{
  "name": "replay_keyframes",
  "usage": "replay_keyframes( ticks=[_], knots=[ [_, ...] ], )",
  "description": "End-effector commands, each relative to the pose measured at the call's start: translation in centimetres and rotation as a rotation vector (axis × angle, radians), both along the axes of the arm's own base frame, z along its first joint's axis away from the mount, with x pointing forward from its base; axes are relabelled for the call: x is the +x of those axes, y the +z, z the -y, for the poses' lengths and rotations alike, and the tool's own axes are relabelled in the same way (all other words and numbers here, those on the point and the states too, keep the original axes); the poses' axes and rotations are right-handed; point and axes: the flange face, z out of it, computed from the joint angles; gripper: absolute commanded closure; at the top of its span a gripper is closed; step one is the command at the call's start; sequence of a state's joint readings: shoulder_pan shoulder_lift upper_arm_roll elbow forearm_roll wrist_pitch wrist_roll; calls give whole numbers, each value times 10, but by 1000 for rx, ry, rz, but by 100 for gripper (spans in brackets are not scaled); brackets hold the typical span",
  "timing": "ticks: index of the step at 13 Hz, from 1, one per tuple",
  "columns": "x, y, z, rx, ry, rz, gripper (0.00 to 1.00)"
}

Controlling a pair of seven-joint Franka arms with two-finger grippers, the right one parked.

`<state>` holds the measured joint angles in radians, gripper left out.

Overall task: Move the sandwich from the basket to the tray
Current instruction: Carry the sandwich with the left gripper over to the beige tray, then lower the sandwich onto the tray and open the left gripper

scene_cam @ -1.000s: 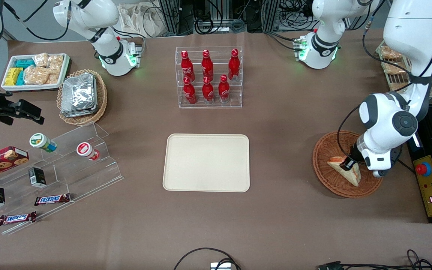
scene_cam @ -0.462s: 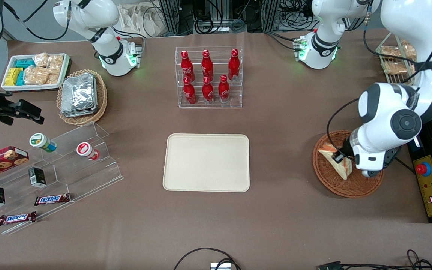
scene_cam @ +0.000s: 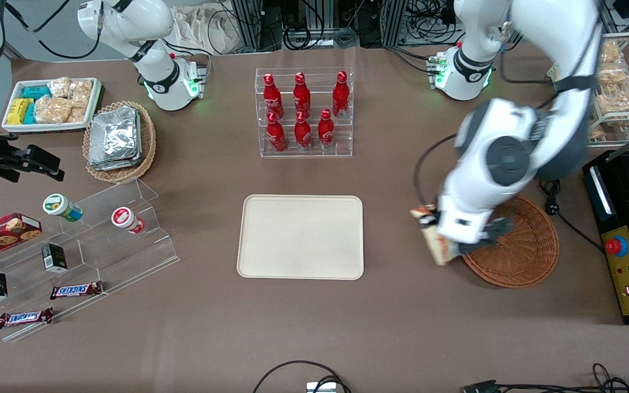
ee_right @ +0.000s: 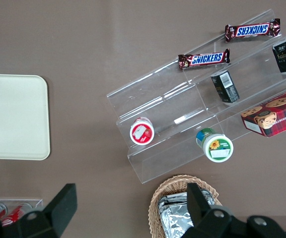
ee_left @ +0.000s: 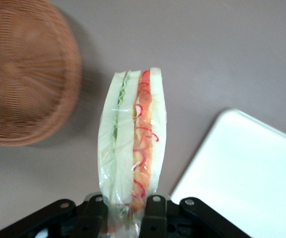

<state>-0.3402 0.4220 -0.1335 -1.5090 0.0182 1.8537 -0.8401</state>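
My left gripper (scene_cam: 433,232) is shut on the sandwich (scene_cam: 435,244), a plastic-wrapped white-bread wedge with orange-red and green filling, and holds it in the air between the basket and the tray. In the left wrist view the sandwich (ee_left: 133,148) stands on edge between the black fingers (ee_left: 153,215), over bare table. The reddish-brown wicker basket (scene_cam: 527,256) lies empty toward the working arm's end and shows in the wrist view (ee_left: 24,74). The cream tray (scene_cam: 301,236) lies empty mid-table; its corner shows in the wrist view (ee_left: 252,173).
A clear rack of red bottles (scene_cam: 303,112) stands farther from the front camera than the tray. A wire rack of snacks (scene_cam: 617,93) and a black box with a red button (scene_cam: 617,246) lie past the basket. A clear stepped display (scene_cam: 96,240) and a foil-packet basket (scene_cam: 120,139) lie toward the parked arm's end.
My left gripper has lifted the sandwich out of the basket and carried it toward the tray, past the basket's rim. The basket now lies empty.
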Motion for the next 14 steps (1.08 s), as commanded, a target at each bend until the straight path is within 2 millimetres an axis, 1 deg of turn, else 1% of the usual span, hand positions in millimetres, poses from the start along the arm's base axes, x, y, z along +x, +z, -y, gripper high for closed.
replay_keyframes(
  ticks=[1,2,3,4,5,6,7,9,10,11,12,13,14],
  knots=[
    [15,-43,88,-16,-174,2,100],
    [13,-59,106,-21,-221,-6,100],
    [15,-79,112,-25,-245,-14,100],
    [9,-100,124,-29,-301,-18,100],
    [0,-119,143,-35,-368,-11,100],
    [-2,-134,148,-38,-388,-10,100],
    [-1,-144,149,-40,-394,-13,100],
    [-7,-159,159,-49,-409,-3,100],
    [-11,-169,158,-46,-412,-7,100],
    [-13,-175,158,-49,-410,-2,94],
    [-12,-173,155,-47,-405,3,34],
    [-10,-167,154,-47,-405,13,0],
    [-8,-157,153,-54,-398,25,0]
  ],
)
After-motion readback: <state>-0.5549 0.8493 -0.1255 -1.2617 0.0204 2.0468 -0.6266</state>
